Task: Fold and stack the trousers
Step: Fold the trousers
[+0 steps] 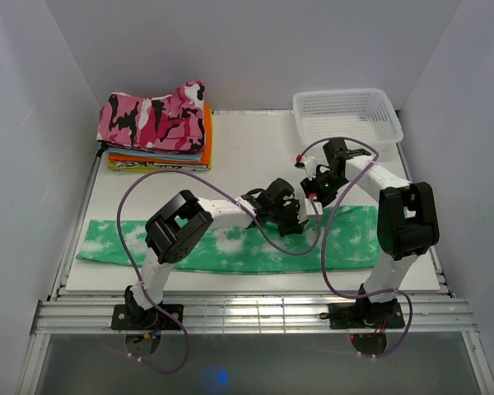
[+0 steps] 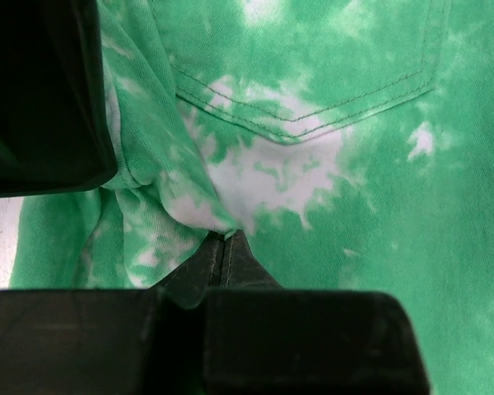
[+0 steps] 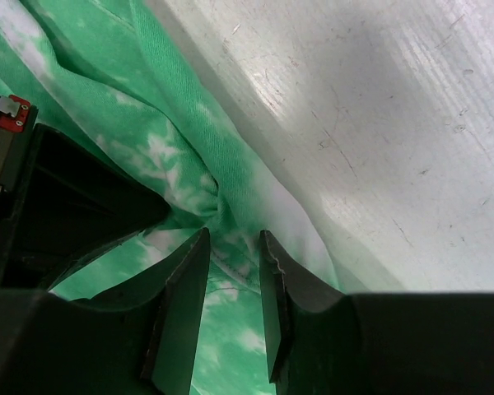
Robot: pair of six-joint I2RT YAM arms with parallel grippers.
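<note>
Trousers point(image 1: 222, 251) lie stretched along the table's point(image 1: 255, 156) near side, with no crosswise fold and not stacked yet. Your left gripper point(image 2: 225, 239) is clamped on their cloth. Your right gripper point(image 3: 233, 247) straddles the far edge, jaws parted.

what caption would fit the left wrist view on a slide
Left gripper shut on a bunched fold of the mint green, white-blotched fabric trousers, beside a stitched pocket.

left gripper point(image 2: 226, 240) clamped tight; right gripper point(image 3: 233, 239) jaws apart

White table point(image 1: 251, 152), green trousers point(image 1: 230, 251), folded clothes stack point(image 1: 160, 132), white basket point(image 1: 350, 130)
</note>
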